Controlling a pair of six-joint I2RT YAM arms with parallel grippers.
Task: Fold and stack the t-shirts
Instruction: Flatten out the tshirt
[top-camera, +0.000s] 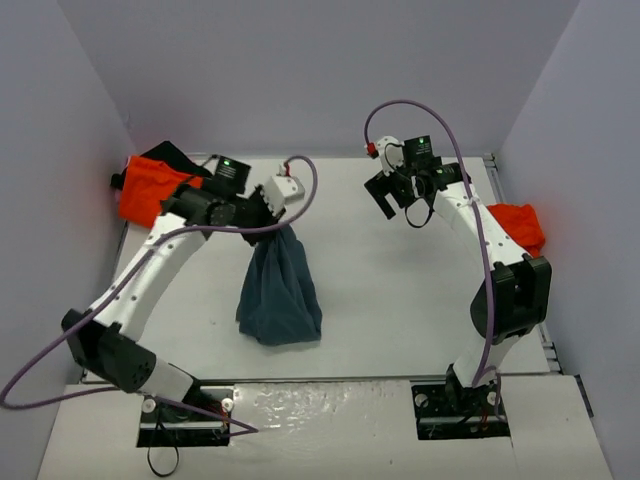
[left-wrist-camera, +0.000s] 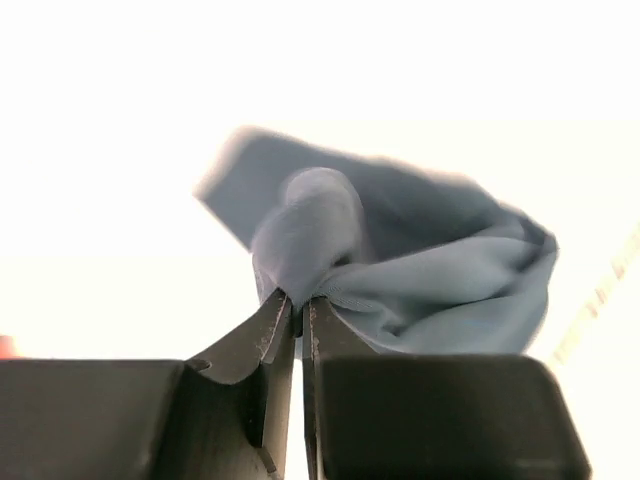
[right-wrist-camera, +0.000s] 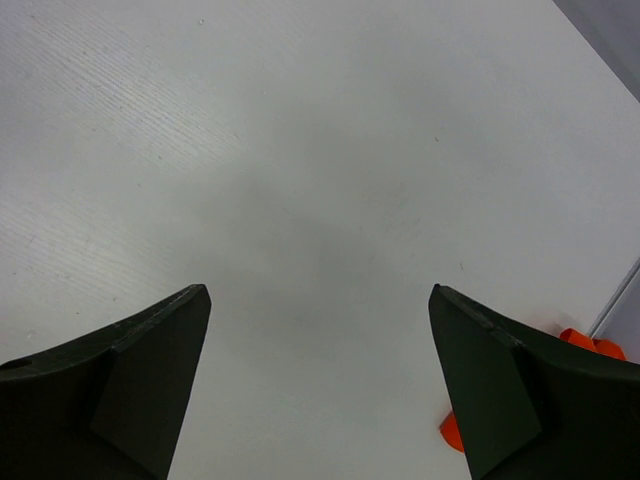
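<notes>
My left gripper (left-wrist-camera: 297, 300) clamps the soft slate-blue cloth t-shirt (top-camera: 280, 295); right of that shirt, my right gripper (right-wrist-camera: 318, 290) gapes empty.

Just past the pinching jaws, the slate-blue t-shirt (left-wrist-camera: 420, 260) is fairly sharp; only its far edges blur. An orange t-shirt (right-wrist-camera: 582, 340) lies mostly hidden behind one right-gripper finger (right-wrist-camera: 500, 400).

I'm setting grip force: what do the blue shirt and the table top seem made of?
Blue shirt: soft matte cloth, probably cotton knit; it hangs in limp folds from the left fingers. Table top: hard white sheet, perhaps plastic or laminate; fine parallel ribbing and a dull sheen show.
</notes>
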